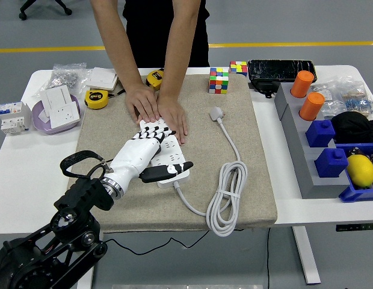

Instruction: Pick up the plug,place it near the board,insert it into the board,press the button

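A white power strip (176, 158) lies on the beige mat (258, 174), its cable running to a coil (226, 200) and ending in a white plug (217, 113) that lies loose on the mat right of the strip. My left hand (170, 148) lies open over the strip's near half, fingers (152, 133) stretched flat on top and the thumb (167, 172) along its near edge. A person's two hands (157, 109) press down on the strip's far end. The strip's switch is hidden under my hand.
Tape measures (97, 99), wall sockets in a purple bowl (40, 117) and a breaker (12, 115) sit at the left. Colour cubes (219, 80) and a black device (280, 70) stand at the back. A grey stepped block with orange cylinders and blue blocks, and a blue bin with a lemon (360, 170) fill the right.
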